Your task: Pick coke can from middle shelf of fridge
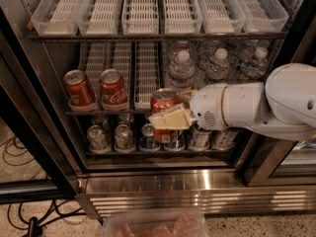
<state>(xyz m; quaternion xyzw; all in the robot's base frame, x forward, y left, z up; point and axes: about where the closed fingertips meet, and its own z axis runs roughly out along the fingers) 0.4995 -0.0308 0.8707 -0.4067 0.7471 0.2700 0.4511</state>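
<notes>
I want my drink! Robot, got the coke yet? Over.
Claw shut on coke can, just before middle shelf. Two other red cans beside. Nothing in the way.

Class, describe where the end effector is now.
Centre of the camera view: the end effector grips a coke can just right of two other red cans.

Shop, drinks fridge (148, 182), pincer (174, 108) gripping coke can (161, 102)
</notes>
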